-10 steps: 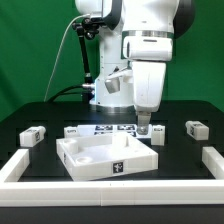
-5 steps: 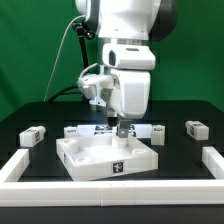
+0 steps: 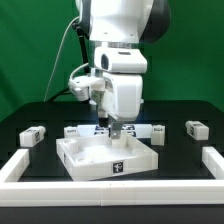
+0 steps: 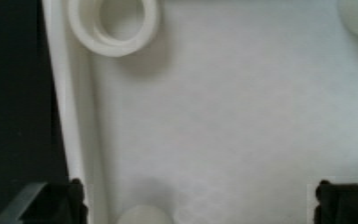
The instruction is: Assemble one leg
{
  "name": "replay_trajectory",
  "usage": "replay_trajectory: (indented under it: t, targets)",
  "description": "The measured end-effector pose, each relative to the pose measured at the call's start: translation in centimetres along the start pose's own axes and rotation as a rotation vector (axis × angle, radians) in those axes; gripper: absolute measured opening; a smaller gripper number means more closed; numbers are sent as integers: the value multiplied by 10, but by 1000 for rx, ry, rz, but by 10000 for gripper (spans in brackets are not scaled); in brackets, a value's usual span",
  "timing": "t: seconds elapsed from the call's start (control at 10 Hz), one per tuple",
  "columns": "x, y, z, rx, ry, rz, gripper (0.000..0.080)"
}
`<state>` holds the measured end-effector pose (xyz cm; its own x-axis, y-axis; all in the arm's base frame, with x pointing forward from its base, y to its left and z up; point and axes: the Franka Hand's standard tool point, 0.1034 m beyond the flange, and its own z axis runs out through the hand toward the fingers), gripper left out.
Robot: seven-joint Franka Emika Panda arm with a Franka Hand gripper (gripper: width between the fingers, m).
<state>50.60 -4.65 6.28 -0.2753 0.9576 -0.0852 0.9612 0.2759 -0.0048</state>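
Several legs, small white blocks with tag markers, lie on the black table: two at the exterior view's left (image 3: 32, 135) (image 3: 72, 131) and two at its right (image 3: 158, 131) (image 3: 196, 129). My gripper (image 3: 117, 134) hangs low over the back part of the large flat white rimmed square piece (image 3: 82, 158). In the wrist view the gripper (image 4: 197, 205) is open and empty, and its dark fingertips (image 4: 345, 200) stand wide apart over that piece's flat white surface (image 4: 229, 110). A round raised socket ring (image 4: 115, 25) sits by its rim. No leg is between the fingers.
The marker board (image 3: 97, 129) lies behind the square piece, partly hidden by the gripper. A low white border runs along the table's left (image 3: 18, 167), right (image 3: 210, 160) and front (image 3: 110, 197). Cables hang behind the arm (image 3: 70, 60).
The arm has swung toward the exterior view's left, from beside the right inner leg to over the back of the square piece. The legs have not moved.
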Motion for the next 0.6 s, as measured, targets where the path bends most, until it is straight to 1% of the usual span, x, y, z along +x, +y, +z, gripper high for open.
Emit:
replay_trajectory:
  t: [0.1,0.2,0.3,0.4,0.6]
  targets:
    - [-3,-17,5,8,6,10,650]
    - [-1,-33,10,18,14,25,650]
    - [5,-52,17,38,25,34,650]
    - [8,-58,20,51,30,46,650]
    - [8,-67,35,79,41,54,650]
